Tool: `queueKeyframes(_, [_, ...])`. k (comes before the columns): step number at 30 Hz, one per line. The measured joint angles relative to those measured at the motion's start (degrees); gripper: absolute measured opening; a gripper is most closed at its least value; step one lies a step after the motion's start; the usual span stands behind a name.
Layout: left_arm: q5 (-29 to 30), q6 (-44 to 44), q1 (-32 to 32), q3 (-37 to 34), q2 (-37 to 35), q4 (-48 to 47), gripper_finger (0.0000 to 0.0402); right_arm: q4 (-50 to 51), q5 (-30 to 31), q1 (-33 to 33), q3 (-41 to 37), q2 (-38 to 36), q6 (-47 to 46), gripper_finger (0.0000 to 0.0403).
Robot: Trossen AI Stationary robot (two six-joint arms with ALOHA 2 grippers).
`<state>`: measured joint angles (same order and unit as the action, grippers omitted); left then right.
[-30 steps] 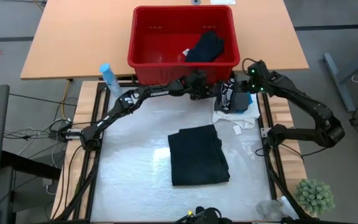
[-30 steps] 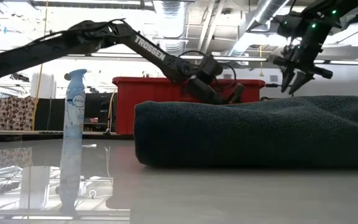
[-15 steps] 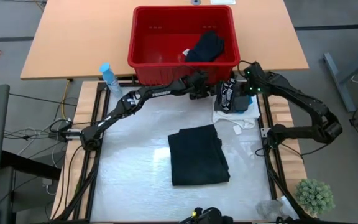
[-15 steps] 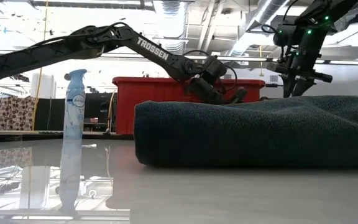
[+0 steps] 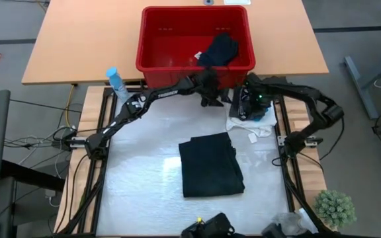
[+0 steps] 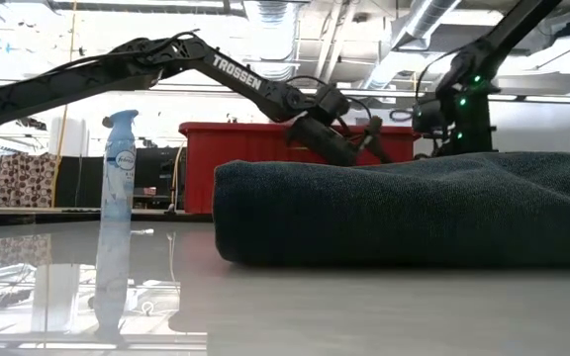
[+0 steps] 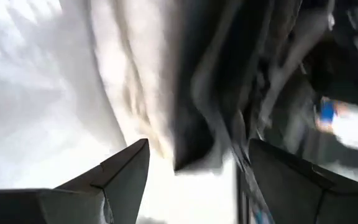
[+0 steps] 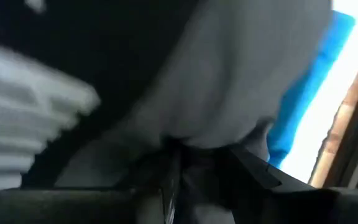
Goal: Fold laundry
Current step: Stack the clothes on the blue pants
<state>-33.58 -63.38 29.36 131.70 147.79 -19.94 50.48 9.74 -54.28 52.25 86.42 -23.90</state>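
folded garment (image 5: 211, 164) mid-table, basket (image 5: 152, 56) behind

Bright, even overhead light falls on the table (image 5: 144, 178), whose glossy top shows pale glare patches. In the low view the surface mirrors the spray bottle (image 6: 117, 188), and ceiling lamps glow behind. Both wrist views are heavily blurred; the left one is washed out white.
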Motion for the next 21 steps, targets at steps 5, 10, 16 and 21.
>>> queueKeyframes(5, [-10.36,10.27,1.68,-0.02,-2.62,-12.59,0.0265,-0.27,-0.67,1.2,0.55,7.13,0.26,0.0136])
queueKeyframes(10, [-4.88,27.58,4.83,-0.02,-7.67,-35.95,0.0265,0.89,2.56,6.31,2.39,9.73,0.3,0.0136])
queueKeyframes(16, [1.44,32.04,9.81,-0.26,-12.88,-39.51,0.0265,-1.85,-1.65,11.52,8.74,11.49,-1.46,0.0136])
queueKeyframes(21, [3.91,38.34,12.25,-0.26,-15.53,-47.27,0.0265,-0.79,-3.84,14.39,14.56,16.31,-1.36,0.0136])
